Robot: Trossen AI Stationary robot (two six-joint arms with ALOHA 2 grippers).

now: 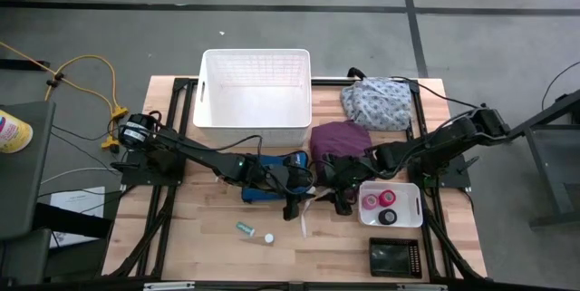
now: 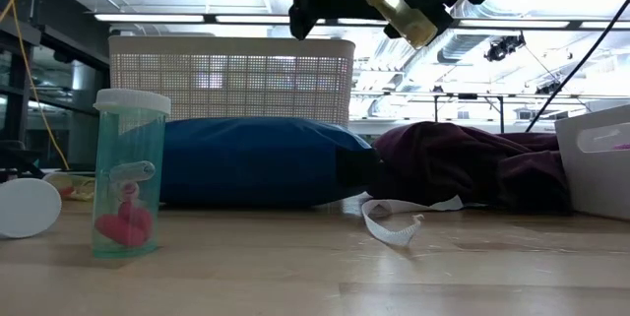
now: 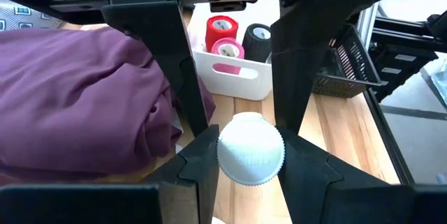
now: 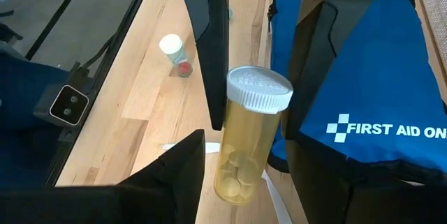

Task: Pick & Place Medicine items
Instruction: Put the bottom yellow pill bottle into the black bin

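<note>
An amber pill bottle (image 4: 241, 161) with a white ribbed cap (image 3: 250, 147) hangs in the air between my two grippers, over the middle of the table. My left gripper (image 3: 250, 148) reaches in from the table's left and is shut on the cap. My right gripper (image 4: 237, 165) reaches in from the right and is shut on the bottle's body. A greenish vial (image 2: 128, 173) lies on the table near the front with a white-capped vial standing beside it. Red, pink and black bandage rolls (image 3: 234, 39) sit in a small white tray (image 1: 391, 205). My left gripper pinches the cap's ribbed rim (image 3: 223, 155) between its two fingers, one on each side. The fingers come from the table's left, slanting a little down, in line with the bottle. My right gripper pinches the amber body (image 4: 230, 178) below the cap between its two fingers, coming from the table's right, slanting down, across the bottle. The bottle is lifted clear of the table, with its cap end (image 4: 258, 88) toward the left gripper.
A blue first-aid pouch (image 1: 263, 187) lies under the left arm and a purple cloth bundle (image 1: 340, 137) lies behind the grippers. A floral bundle (image 1: 376, 102) and a large white basket (image 1: 256, 96) stand at the back. A white strip (image 2: 394, 227) and a black case (image 1: 395, 257) lie near the front.
</note>
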